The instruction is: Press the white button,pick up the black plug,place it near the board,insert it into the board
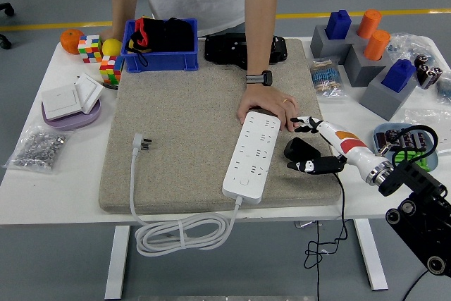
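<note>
Step in hand: picking up the black plug [301, 151], lying on the grey felt mat [190, 103] at 3 o'clock of the white power board [252, 154]. Right hand [318, 147] sits over it, fingers spread, not clamped. Next: close and lift. A person's hand [266, 102] steadies the board. White table [42, 174]; grey floor.

A robotics lab: white table [28, 181] on grey floor [49, 5] with yellow line [56, 25], cluttered test props.
</note>
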